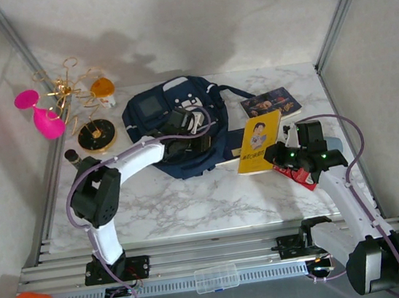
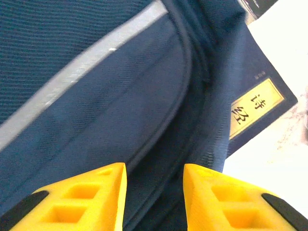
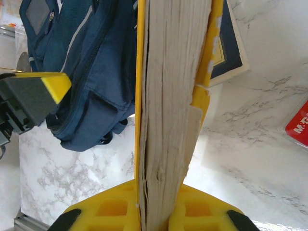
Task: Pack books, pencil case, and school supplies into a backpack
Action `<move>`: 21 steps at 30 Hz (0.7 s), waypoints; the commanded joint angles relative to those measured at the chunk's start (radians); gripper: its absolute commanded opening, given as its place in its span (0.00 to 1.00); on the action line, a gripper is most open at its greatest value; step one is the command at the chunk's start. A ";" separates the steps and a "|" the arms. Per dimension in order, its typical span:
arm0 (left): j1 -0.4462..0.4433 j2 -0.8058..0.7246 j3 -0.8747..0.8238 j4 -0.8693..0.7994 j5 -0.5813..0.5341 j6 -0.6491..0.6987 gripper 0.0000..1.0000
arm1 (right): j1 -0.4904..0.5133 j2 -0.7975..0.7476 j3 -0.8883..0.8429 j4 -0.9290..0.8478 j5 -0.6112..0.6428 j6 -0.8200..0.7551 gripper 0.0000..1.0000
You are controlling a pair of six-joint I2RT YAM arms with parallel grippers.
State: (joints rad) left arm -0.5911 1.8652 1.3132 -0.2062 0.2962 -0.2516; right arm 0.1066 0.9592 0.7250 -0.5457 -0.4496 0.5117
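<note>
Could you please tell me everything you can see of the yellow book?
The yellow book is a thin paperback with a cartoon figure and dark print on its cover. The right gripper is shut on one edge. In the right wrist view its cream pages look rough and one cover edge is chipped. It sits cover up, slightly tilted, right of the backpack and nearer than the dark book. Whether its far end rests on anything, I cannot tell.

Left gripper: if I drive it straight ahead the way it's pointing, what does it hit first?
The backpack. The left gripper points straight at its navy fabric, at the dark fold by the pocket seam, apparently very close. The navy book lies off to the right.
</note>
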 commanded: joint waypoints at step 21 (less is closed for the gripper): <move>-0.050 0.077 0.095 -0.024 0.056 -0.005 0.50 | -0.011 -0.013 -0.010 0.067 -0.046 0.001 0.00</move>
State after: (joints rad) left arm -0.6365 1.9099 1.3674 -0.1978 0.3706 -0.2661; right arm 0.1024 0.9592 0.7139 -0.5350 -0.4690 0.5121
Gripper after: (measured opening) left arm 0.504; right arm 0.124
